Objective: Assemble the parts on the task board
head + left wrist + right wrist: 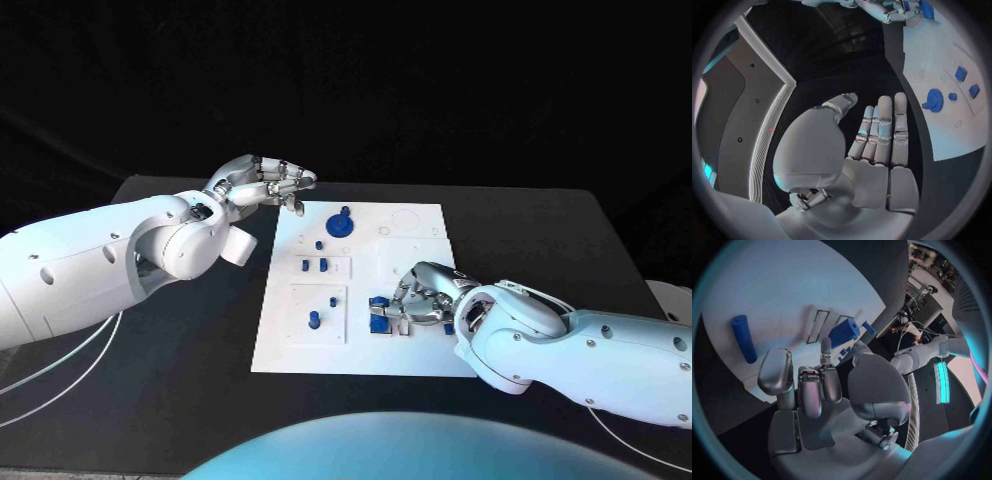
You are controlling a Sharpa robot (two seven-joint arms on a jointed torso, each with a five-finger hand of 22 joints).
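Right hand (418,298): low over the board's near right part, fingers curled among blue parts (384,312); a firm grip on one can't be told.
Left hand (264,183): off the far left corner, fingers straight, holding nothing.
Board (411,225): flat on the worktop (534,225).
Disc (340,223): far end, untouched.

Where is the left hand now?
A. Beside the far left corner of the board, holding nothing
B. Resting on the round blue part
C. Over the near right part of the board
A: the left hand hangs by the board's far left corner, with nothing in it.
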